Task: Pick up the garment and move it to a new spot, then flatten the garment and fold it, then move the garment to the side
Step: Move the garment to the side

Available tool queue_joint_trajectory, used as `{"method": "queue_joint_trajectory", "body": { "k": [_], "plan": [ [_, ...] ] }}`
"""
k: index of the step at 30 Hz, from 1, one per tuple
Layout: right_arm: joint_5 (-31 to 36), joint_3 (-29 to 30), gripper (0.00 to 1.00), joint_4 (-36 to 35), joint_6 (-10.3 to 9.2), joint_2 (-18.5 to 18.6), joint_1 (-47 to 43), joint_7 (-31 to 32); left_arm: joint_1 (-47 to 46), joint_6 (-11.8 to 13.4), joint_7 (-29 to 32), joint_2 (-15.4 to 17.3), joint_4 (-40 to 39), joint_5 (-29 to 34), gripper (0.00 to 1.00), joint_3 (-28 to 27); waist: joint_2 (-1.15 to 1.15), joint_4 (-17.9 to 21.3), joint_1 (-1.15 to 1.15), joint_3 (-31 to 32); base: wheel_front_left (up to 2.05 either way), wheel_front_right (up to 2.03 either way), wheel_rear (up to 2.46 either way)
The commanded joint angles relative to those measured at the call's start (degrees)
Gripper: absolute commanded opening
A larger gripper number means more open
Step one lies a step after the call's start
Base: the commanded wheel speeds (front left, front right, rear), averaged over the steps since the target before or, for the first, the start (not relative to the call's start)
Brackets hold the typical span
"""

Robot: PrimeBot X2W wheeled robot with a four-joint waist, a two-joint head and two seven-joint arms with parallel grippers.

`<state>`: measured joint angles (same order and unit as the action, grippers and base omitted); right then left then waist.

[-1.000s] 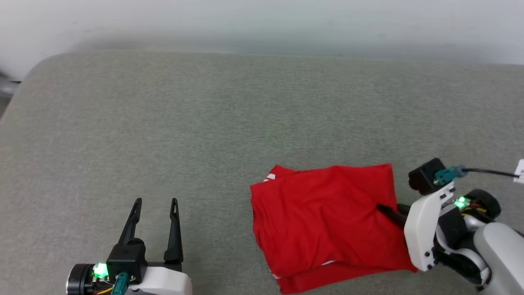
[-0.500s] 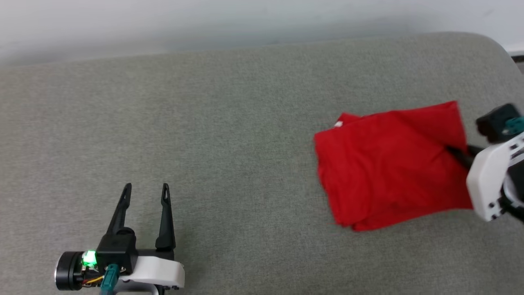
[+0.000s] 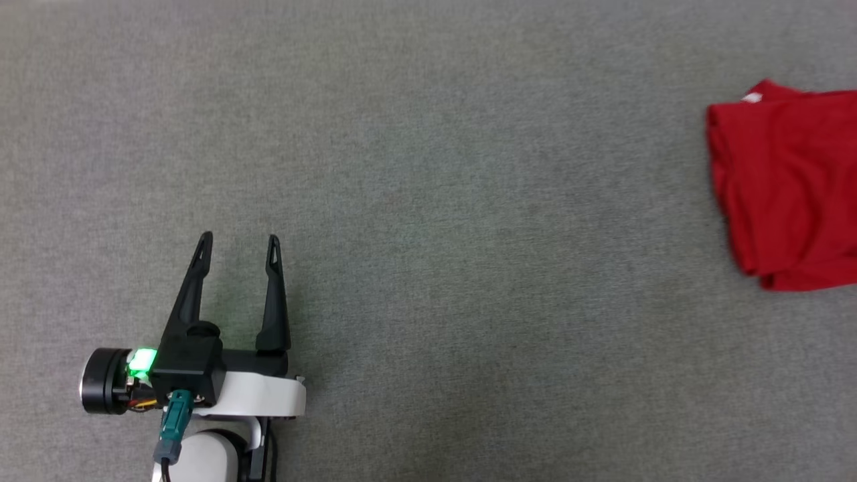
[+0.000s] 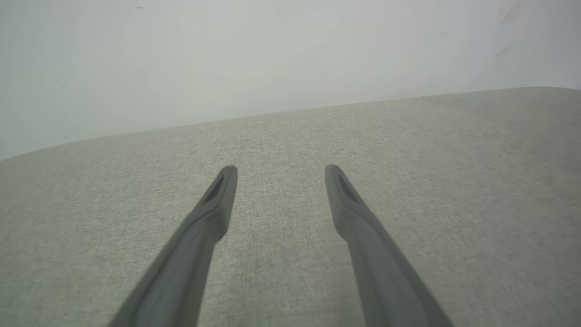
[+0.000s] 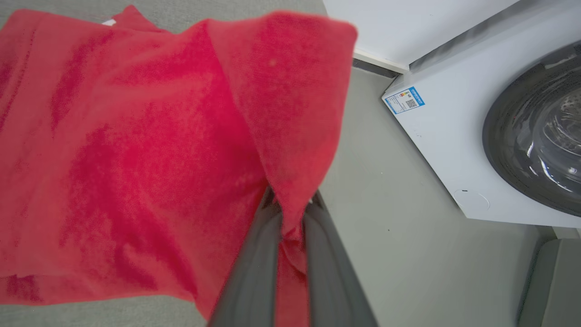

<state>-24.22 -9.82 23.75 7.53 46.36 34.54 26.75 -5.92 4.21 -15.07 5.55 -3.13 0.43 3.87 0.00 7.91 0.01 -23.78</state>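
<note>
A grey cloth-covered table point(image 3: 428, 167) stands near a white washing machine point(image 5: 454, 136). The folded red garment point(image 3: 783, 187) lies far to the table's right, one edge lifted and pinched between the pressed-together fingers of the right pincer point(image 5: 292, 200). The left pincer point(image 3: 238, 238) hovers spread and empty, well apart. With only that edge gripped, a drag could pull the folds open or let the cloth slip free.

Desk point(image 3: 428, 167): grey-green woven fabric cover, far edge rounded, meeting pale wall point(image 4: 227, 59). Garment point(image 3: 783, 181), red, folded in layers, lies on it far right, bit of white at far corner.
</note>
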Motion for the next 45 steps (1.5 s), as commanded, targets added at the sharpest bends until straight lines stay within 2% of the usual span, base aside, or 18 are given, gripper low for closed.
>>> {"method": "queue_joint_trajectory", "body": {
  "k": [1, 11, 14, 15, 16, 17, 25, 34, 40, 45],
  "plan": [
    [0.58, 0.29, 0.0, 0.45, -0.09, 0.06, 1.03, -0.26, -0.65, 0.03, -0.13, 0.29, -0.23, 0.25, 1.0, 0.2, 0.0, -1.07, -0.01, -1.75, 0.0, 0.0, 0.0],
    [8.66, 11.44, 0.0, 12.06, -0.1, -1.04, 6.28, -2.25, -3.27, 0.91, -0.13, 0.36, -2.18, 0.23, 1.0, 1.14, 0.0, -2.66, -0.01, -6.68, 0.0, 0.0, 0.0],
    [10.18, 14.19, 0.0, 14.36, -0.09, -2.85, 7.16, -2.5, -3.74, 1.25, -0.13, 0.64, -2.13, 0.07, 1.0, 1.1, 0.0, -2.89, -0.01, -7.25, 0.0, 0.0, 0.0],
    [10.94, 14.41, 0.29, 14.57, -0.09, -3.04, 7.43, -2.92, -3.85, 1.34, -0.13, 0.68, -2.13, -0.02, 1.0, 1.03, 0.0, -2.92, -0.01, -7.32, 0.0, 0.0, 0.0],
    [11.57, 15.0, 0.98, 14.74, -0.09, -3.3, 7.82, -3.81, -3.88, 1.37, -0.13, 0.72, -2.16, -0.06, 1.0, 0.88, 0.0, -2.93, -0.01, -7.27, 0.0, 0.0, 0.0],
    [11.95, 15.63, 1.0, 15.04, -0.1, -3.84, 7.95, -4.6, -3.8, 1.5, -0.13, 0.74, -2.07, -0.13, 1.0, 0.85, 0.0, -2.95, -0.01, -6.94, 0.0, 0.0, 0.0],
    [13.67, 18.05, 1.0, 12.44, -0.09, -8.92, 3.75, -13.39, -0.74, 2.11, -0.13, 0.34, -1.03, -1.05, 1.0, 0.86, 0.0, -3.47, -0.01, 0.24, 0.0, 0.0, 0.0],
    [14.88, 18.26, 1.0, -2.36, -0.1, -15.65, -3.18, -27.82, 4.92, 2.44, -0.13, -0.05, -0.23, -2.22, 1.0, 0.0, 0.0, -4.24, -0.01, 8.72, 0.0, 0.0, 0.0],
    [16.57, 18.14, 1.0, -12.7, -0.09, -22.66, -9.79, -36.33, 7.58, 2.16, -0.13, -0.27, 0.53, -2.56, 1.0, -0.5, 0.0, -6.11, -0.01, 12.99, 0.0, 0.0, 0.0],
    [16.0, 15.82, 1.0, -18.92, -0.09, -28.78, -15.84, -39.61, 9.31, 1.78, -0.13, -0.47, 1.4, -3.08, 1.0, -1.12, 0.0, -7.76, -0.01, 15.94, 0.0, 0.0, 0.0]
  ]
}}
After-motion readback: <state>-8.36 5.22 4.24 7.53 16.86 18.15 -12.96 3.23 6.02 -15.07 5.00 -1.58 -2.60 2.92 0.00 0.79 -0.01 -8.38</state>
